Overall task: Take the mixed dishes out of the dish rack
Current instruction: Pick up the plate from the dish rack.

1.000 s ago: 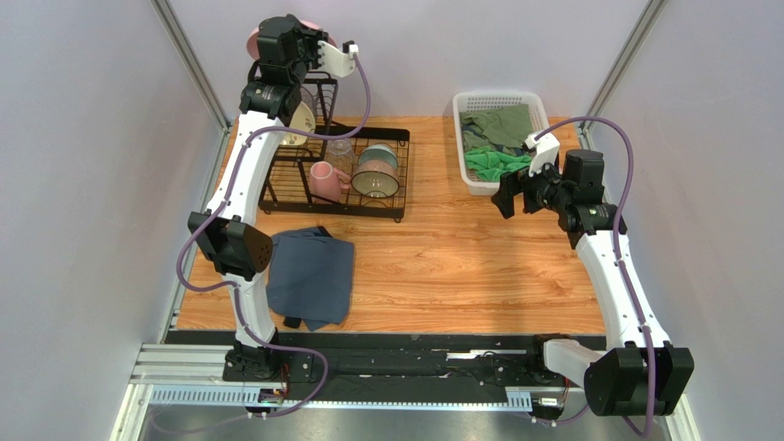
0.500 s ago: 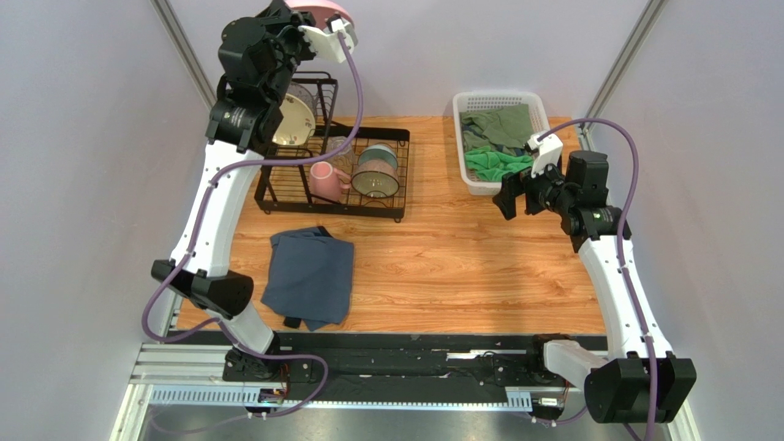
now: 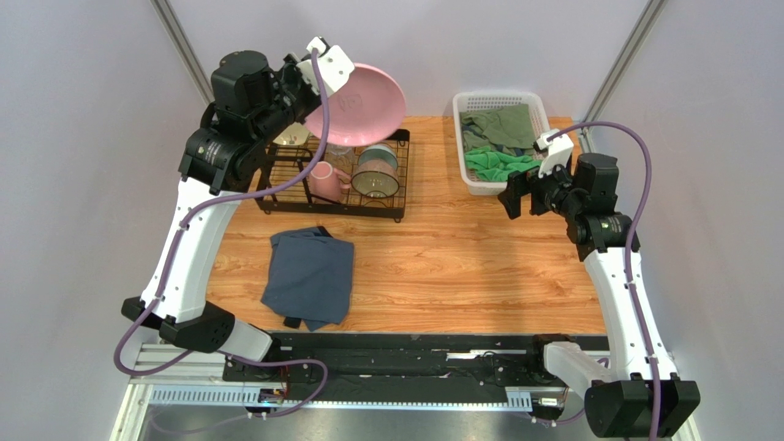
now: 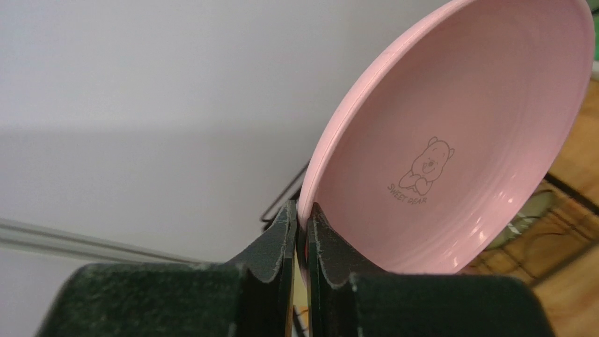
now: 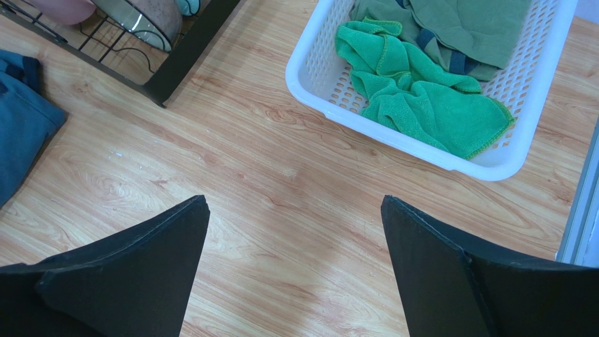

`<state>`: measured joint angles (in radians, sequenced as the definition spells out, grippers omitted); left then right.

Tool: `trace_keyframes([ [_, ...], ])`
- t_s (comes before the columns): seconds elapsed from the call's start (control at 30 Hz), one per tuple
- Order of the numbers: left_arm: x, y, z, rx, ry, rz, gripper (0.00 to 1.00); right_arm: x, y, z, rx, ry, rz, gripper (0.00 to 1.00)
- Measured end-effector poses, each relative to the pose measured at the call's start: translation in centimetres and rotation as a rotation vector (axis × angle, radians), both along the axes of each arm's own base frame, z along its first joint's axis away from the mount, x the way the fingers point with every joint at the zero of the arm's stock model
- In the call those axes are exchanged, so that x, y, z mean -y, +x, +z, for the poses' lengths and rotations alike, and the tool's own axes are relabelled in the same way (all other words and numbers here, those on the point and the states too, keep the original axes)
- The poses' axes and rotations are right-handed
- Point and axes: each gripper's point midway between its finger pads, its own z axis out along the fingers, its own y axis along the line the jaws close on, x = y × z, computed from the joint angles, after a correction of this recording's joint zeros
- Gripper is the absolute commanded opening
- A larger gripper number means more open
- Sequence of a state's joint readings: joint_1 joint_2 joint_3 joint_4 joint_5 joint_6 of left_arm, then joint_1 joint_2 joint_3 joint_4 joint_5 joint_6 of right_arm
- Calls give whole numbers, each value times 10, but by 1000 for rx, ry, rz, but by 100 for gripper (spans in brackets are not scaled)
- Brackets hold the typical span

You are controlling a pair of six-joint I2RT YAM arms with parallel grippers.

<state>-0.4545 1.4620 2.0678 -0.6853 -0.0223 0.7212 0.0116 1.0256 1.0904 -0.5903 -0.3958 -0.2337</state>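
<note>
"Dishes out of the rack [image 3: 331, 210] so far?"

"One is on its way. The pink plate [image 3: 361, 103] is up in the air over the rack, tilted and clear of the wires. The left jaws are pinched narrow on its rim. The left wrist view shows that plainly, with the bear print facing the camera."

"And the rest?"

"Mug [image 3: 324, 180], bowl [image 3: 375, 173] and glass [image 3: 339, 152] sit on the lower tray. The cream plate [image 3: 293, 136] is on the upper shelf, mostly hidden behind the arm."

"Right jaws?"

"Wide, holding nothing, hanging over bare worktop [image 3: 460, 266] just beside the basket [image 3: 471, 99]."

"So which step is this?"

"Carrying the plate off, I'd say. Next it needs a spot on the worktop away from the cloth [image 3: 311, 276]. The plate should come down near flat before the jaws let go. A rim pinch on a wide plate is a thin hold, so a quick swing could let it slip or swivel."
</note>
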Motion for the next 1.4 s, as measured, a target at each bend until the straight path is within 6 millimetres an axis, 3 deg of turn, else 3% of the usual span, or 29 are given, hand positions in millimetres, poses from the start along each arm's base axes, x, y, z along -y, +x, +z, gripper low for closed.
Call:
trace_keyframes([
  [0.13,22,-11,-35,-163,-87,-88,0,-3,-1,8,8,29,-1,88],
  [0.3,49,-21,-87,-360,-143,-167,0,-24,-10,26,28,128,82,79],
  [0.53,74,-30,-141,-533,-192,-224,0,-58,-24,80,132,292,252,74],
  [0.67,82,-31,-151,-561,-214,-230,0,-72,-30,93,135,369,325,73],
  [0.83,92,-33,-151,-565,-248,-244,0,-90,-34,96,109,412,390,72],
  [1.2,102,-40,-154,-583,-291,-269,0,-133,-29,78,13,429,480,69],
  [1.4,103,-44,-158,-602,-302,-278,0,-148,-17,73,-5,421,491,60],
])
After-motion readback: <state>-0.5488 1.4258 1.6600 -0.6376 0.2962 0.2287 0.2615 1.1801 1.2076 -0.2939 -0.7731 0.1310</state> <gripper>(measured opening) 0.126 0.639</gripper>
